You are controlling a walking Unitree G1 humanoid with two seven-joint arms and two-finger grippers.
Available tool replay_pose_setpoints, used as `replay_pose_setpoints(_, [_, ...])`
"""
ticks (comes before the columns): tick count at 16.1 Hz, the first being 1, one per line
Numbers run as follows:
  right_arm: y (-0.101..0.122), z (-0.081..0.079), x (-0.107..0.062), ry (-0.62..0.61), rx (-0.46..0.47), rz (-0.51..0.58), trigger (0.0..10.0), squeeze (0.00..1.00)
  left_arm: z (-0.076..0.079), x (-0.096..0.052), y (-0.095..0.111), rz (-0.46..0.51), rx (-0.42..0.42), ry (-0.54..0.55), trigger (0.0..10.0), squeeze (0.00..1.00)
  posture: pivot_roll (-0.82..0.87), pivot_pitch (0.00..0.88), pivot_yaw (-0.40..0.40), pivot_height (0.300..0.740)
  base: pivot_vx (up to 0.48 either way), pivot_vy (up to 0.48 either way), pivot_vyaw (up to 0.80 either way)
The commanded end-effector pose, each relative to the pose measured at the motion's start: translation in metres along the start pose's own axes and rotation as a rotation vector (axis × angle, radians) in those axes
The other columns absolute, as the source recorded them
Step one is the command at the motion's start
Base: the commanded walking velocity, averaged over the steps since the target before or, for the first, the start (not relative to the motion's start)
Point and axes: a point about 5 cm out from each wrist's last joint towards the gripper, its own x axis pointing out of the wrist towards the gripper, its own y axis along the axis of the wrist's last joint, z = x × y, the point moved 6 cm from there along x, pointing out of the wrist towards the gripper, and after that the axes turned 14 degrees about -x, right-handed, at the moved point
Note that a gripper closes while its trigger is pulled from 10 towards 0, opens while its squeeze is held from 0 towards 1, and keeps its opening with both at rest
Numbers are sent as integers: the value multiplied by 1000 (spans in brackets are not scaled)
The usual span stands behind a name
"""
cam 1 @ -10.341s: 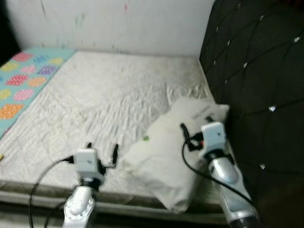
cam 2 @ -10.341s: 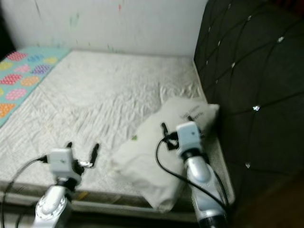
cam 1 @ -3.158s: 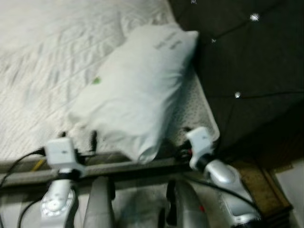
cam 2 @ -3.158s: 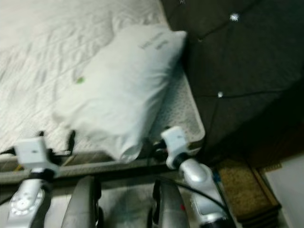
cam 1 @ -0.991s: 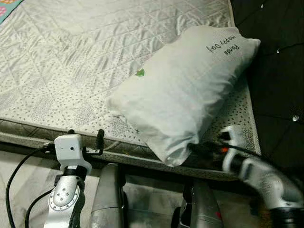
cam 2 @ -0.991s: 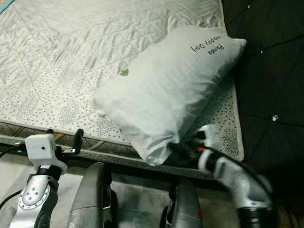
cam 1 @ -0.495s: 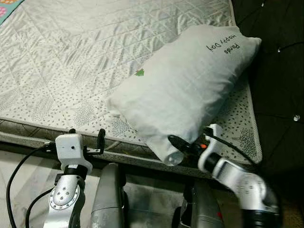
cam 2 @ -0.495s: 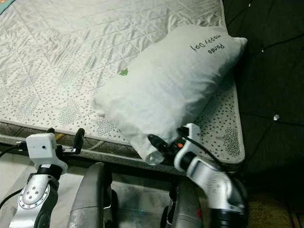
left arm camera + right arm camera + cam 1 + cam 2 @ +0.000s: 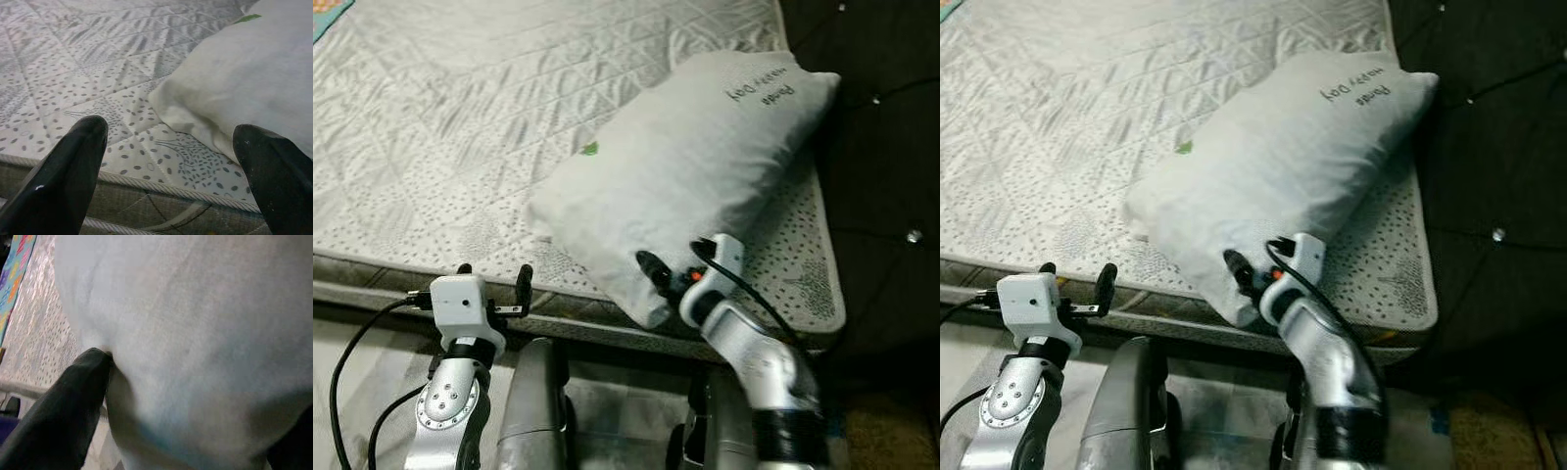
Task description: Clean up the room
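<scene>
You are looking down at a quilted grey mattress [image 9: 509, 108] with a white pillow [image 9: 685, 166] lying slantwise near its right edge, one end toward the dark padded headboard [image 9: 881, 127] and the other end overhanging the near edge of the bed. Handwriting in dark ink near the pillow's far end reads upside down from your side; it looks like "Panda Happy Day", though the first word is not sure. A small green mark [image 9: 591, 149] sits on the pillow's left side.

Your right gripper [image 9: 658, 274] is at the pillow's near end, pressed against the cloth. In the right wrist view one black finger [image 9: 73, 401] digs into the fabric, with pillow bulging between the fingers, but it does not yet have hold of the pillow's corner.

Your left gripper [image 9: 491, 287] hovers at the mattress edge, left of the pillow and apart from it, fingers spread with nothing between them. A strip of patterned turquoise cloth [image 9: 331, 5] shows at the far left corner.
</scene>
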Motion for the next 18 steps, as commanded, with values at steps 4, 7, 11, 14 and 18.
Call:
replay_pose_setpoints(4, [9,-9,13,-23,-31,62,0,0,-4,-3,-6,-18,4,21,10000,0,119,217,-16,583,0,0,0])
replay_pose_setpoints(7, [10,1,13,-63,-44,82,0,0,-3,-3,-7,-17,3,22,10000,0,117,205,-14,583,0,0,0])
replay_pose_setpoints(11, [18,11,14,-109,-85,131,0,0,-2,1,-5,-9,3,18,10000,0,119,190,-13,583,0,0,0])
replay_pose_setpoints(14, [20,8,15,-95,-92,147,0,0,-3,2,-5,-6,5,21,10000,0,119,189,-17,583,0,0,0])
replay_pose_setpoints(18, [18,9,16,-88,-143,142,0,0,-2,3,-5,-2,6,22,10000,0,122,189,-17,583,0,0,0])
